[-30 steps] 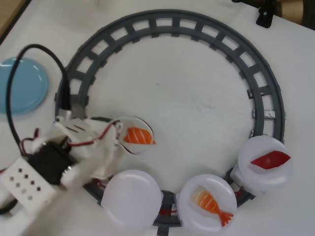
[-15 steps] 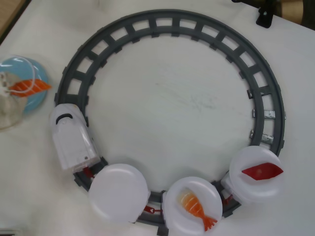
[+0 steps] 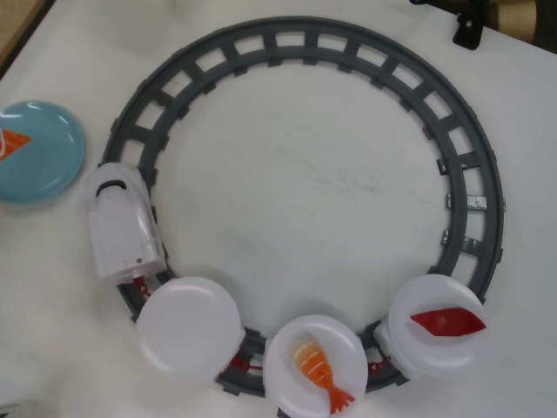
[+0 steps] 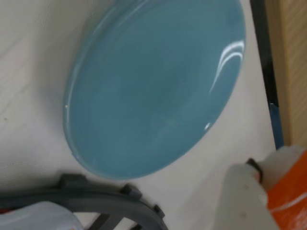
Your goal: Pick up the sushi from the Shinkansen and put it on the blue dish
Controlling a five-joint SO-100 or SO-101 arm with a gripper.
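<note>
In the wrist view my gripper (image 4: 268, 179) at the lower right is shut on the sushi (image 4: 289, 191), an orange slab with a white stripe, beside a white finger (image 4: 242, 194). The blue dish (image 4: 158, 86) fills that view and has nothing on it. In the overhead view only an orange tip of the sushi (image 3: 10, 141) shows at the left edge, over the blue dish (image 3: 43, 152). The arm itself is out of that view. The white Shinkansen (image 3: 122, 225) stands on the left of the grey ring track (image 3: 474, 165), and its first plate (image 3: 190, 326) is bare.
Behind the bare plate come a plate with shrimp sushi (image 3: 318, 370) and a plate with a dark red tuna piece (image 3: 446, 322). A black clamp (image 3: 470, 30) sits at the top right. A wooden table edge (image 4: 290, 72) runs just right of the dish in the wrist view.
The arm lifted the sushi off the train's first plate and carried it left over the blue dish, leaving the overhead view. The train and its plates moved on along the track.
</note>
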